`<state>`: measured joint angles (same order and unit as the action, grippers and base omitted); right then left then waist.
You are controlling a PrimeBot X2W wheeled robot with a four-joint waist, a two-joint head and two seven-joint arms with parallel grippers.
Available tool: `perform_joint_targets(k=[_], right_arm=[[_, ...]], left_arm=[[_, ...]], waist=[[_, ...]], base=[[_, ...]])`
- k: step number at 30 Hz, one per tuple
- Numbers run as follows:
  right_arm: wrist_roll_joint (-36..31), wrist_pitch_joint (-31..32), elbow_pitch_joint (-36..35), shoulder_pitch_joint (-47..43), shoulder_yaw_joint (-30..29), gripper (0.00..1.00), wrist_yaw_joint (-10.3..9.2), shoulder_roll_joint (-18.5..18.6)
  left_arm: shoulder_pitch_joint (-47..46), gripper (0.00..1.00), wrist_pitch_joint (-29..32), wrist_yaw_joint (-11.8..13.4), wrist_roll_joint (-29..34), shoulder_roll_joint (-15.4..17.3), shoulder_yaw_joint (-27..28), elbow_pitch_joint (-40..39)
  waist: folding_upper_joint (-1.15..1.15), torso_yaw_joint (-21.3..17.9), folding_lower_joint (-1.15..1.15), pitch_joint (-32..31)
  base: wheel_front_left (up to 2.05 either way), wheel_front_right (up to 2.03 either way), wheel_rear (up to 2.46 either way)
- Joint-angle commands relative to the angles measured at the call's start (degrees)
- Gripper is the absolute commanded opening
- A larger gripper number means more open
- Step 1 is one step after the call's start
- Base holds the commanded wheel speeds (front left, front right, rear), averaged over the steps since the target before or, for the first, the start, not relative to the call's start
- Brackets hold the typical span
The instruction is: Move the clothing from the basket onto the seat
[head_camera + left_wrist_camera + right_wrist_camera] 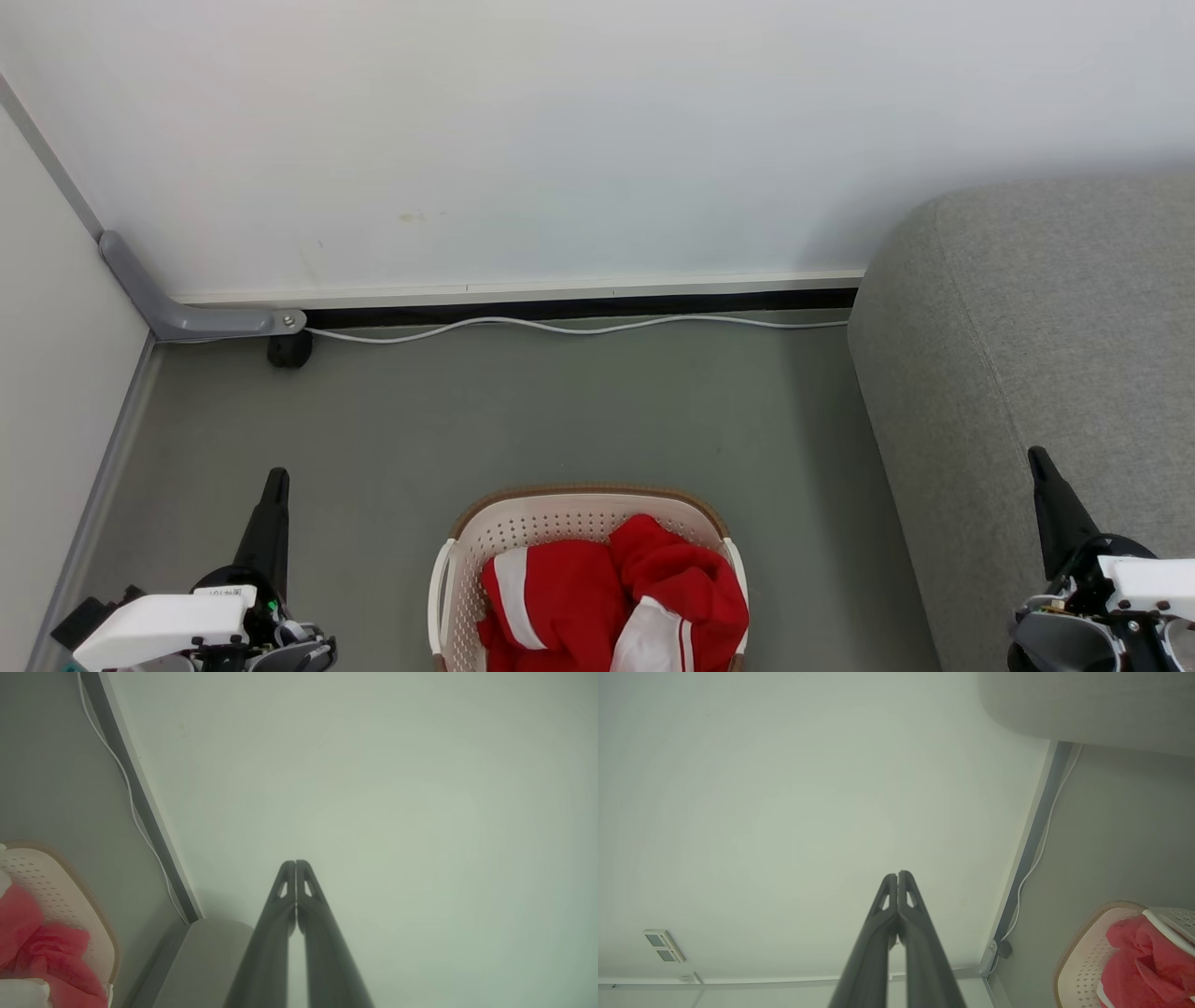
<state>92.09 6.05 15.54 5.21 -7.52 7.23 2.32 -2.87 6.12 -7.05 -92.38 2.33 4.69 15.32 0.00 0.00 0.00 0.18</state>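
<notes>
One basket (579,527) at six o'clock holds a heap of red-and-white clothing (579,597); the grey sofa (1027,327) sits at three o'clock. I see both jaws closed tight, gripping nothing.

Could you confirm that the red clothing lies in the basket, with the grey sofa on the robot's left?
Not quite: the grey sofa is on the robot's right, as the head view shows; the red clothing does lie in the basket.
</notes>
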Motion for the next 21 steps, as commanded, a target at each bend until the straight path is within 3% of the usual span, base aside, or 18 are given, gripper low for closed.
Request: perform_joint_targets(k=[1,21], right_arm=[[0.1,0.4,-1.5,1.0,1.0,0.0,0.25,0.6],[0.1,0.4,-1.5,1.0,1.0,0.0,0.25,0.6]], left_arm=[[-3.3,0.0,0.3,-0.4,0.2,0.5,1.8,-1.3],[-3.3,0.0,0.3,-0.4,0.2,0.5,1.8,-1.3]], waist=[[0.0,0.0,0.0,0.0],[0.0,0.0,0.0,0.0]], base=[[0.0,0.0,0.0],[0.0,0.0,0.0]])
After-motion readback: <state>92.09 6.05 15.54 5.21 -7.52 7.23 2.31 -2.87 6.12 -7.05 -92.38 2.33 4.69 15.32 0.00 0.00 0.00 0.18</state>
